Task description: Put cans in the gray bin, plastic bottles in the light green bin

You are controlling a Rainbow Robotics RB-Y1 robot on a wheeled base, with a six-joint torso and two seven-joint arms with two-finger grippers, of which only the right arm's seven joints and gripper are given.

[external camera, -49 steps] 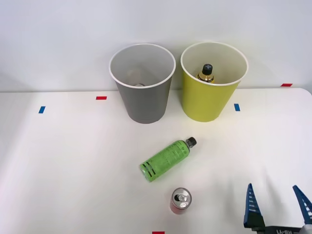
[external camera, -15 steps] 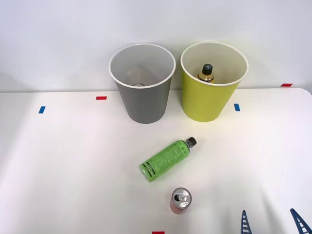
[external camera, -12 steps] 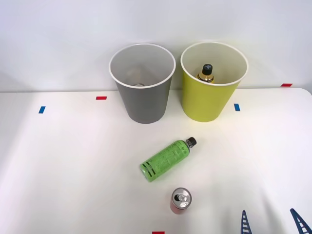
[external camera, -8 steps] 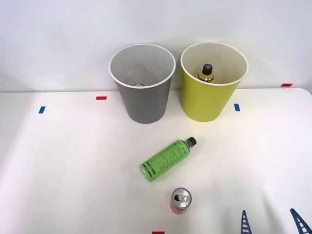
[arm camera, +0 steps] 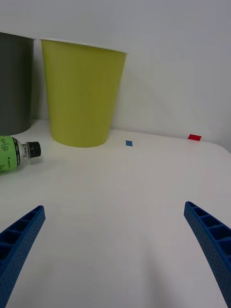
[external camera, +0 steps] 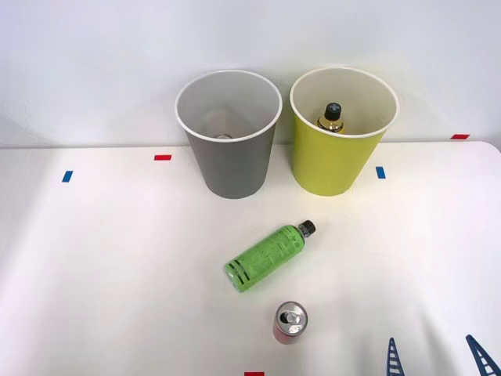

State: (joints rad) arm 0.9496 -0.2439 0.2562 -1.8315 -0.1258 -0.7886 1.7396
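A small red can (external camera: 290, 322) with a silver top stands upright near the table's front edge. Just behind it a bright green bottle (external camera: 266, 256) (arm camera: 14, 153) lies on its side, black cap toward the back right. At the back stand the gray bin (external camera: 228, 135) (arm camera: 14, 82) and, to its right, the light green bin (external camera: 341, 131) (arm camera: 83, 91), where the black cap and gold neck of another bottle (external camera: 332, 117) stick up. My right gripper (external camera: 437, 359) (arm camera: 113, 250) hangs open and empty at the front right corner, well right of the can.
Small blue (external camera: 380, 171) and red (external camera: 162, 157) tape marks dot the white table (external camera: 117, 258); another red mark (external camera: 254, 374) lies at the front edge beside the can. A white wall rises right behind the bins.
Since 3.3 seconds ago my right gripper has drawn back toward the front edge, so less of its fingers shows. Over the last second nothing has moved.
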